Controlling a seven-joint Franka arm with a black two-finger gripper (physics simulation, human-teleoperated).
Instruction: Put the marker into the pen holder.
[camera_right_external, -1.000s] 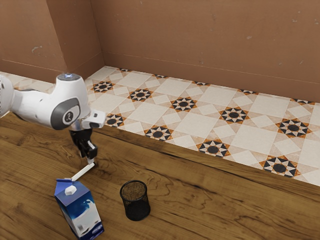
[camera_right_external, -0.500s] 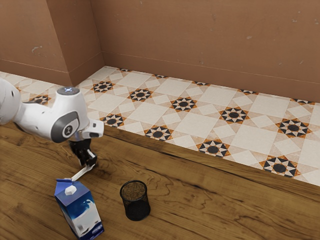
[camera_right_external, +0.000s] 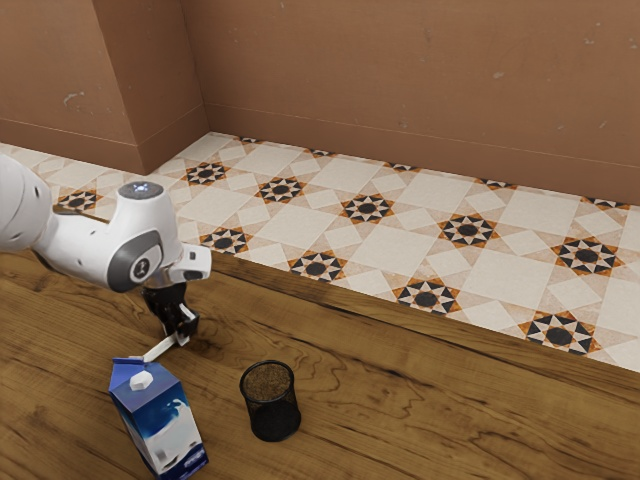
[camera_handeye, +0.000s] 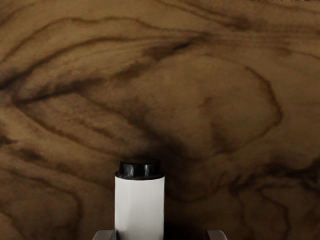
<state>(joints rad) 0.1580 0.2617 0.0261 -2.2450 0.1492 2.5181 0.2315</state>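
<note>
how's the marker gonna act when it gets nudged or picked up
The marker lies on its side on the table and its barrel looks round, so a sideways nudge would probably roll it. The straight, solid-looking white body should stay stiff when lifted. It looks slim beside the carton, so I'd guess it's light.

On the wooden tabletop (camera_right_external: 410, 410) where I work, a blue-and-white carton (camera_right_external: 160, 420) and a black mesh pen holder (camera_right_external: 273, 415) stand upright. The marker (camera_right_external: 162, 348) lies nearer the exterior view's far edge than the carton.
</note>
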